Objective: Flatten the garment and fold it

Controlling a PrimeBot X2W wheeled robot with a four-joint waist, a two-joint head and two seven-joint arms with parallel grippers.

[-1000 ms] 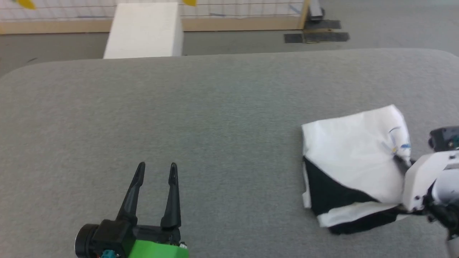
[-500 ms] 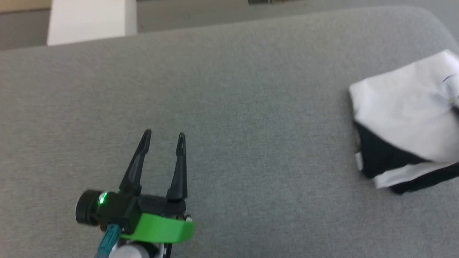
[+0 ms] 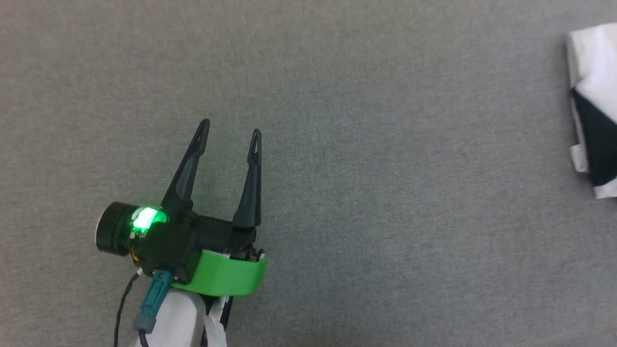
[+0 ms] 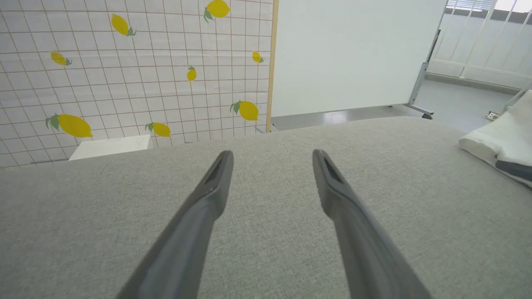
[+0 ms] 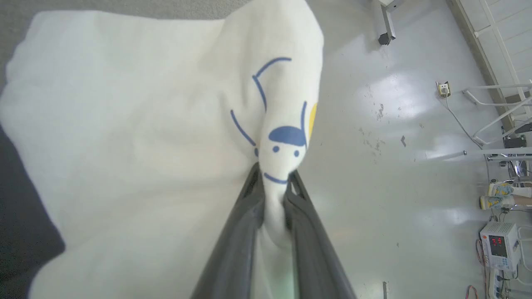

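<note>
- Near left, the left claw [image 3: 230,127] hangs over the bare grey bench [image 3: 385,193], fingers spread wide, grasping nothing.
- At the bench's right edge sits the garment [image 3: 595,130], folded into a squarish packet, white over a black patch, well apart from the left claw.
- The right claw [image 5: 273,170] is clenched on a white fold of it, at the blue bear-face print [image 5: 282,137].
- Far beyond the bench stand a lemon-patterned screen [image 4: 124,62] and a white board [image 4: 353,54].
</note>
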